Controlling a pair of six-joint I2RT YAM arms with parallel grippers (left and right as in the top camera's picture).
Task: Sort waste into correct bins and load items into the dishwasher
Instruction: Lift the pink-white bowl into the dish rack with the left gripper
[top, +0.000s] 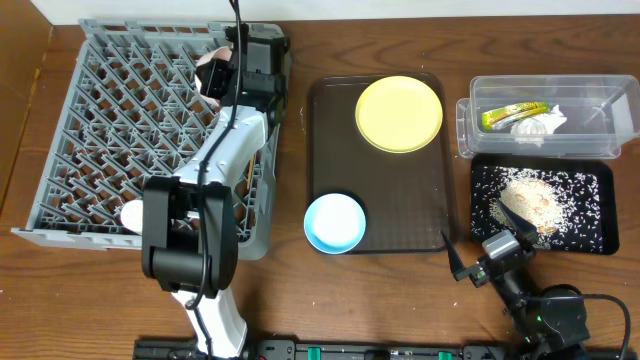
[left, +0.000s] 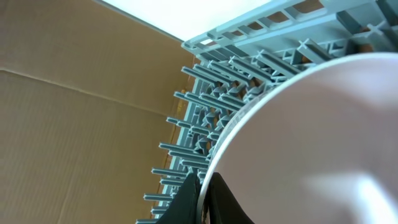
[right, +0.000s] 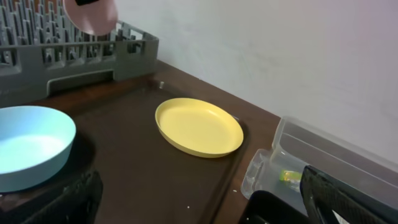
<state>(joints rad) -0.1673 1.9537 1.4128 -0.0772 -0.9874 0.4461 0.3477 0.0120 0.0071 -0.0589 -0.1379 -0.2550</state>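
Observation:
My left gripper (top: 222, 78) is over the far edge of the grey dish rack (top: 110, 130), shut on the rim of the pink bowl (top: 214, 72). In the left wrist view the jaws (left: 204, 198) pinch the bowl's rim (left: 311, 137) above the rack's pegs (left: 211, 118). The yellow plate (top: 399, 113) and the light blue bowl (top: 334, 222) sit on the brown tray (top: 400, 215). The wrapper (top: 512, 115) and the tissue (top: 540, 124) lie in the clear tub (top: 470, 135). Rice scraps (top: 535, 200) lie in the black tray (top: 592, 238). My right gripper (top: 478, 262) is open and empty, in the air by the brown tray's near right corner.
A small white cup (top: 131, 213) sits at the rack's near edge. The right wrist view shows the plate (right: 199, 126), blue bowl (right: 31, 146), tub (right: 323, 155) and rack (right: 62, 59) ahead of the open jaws (right: 205, 211). Cardboard stands beyond the rack.

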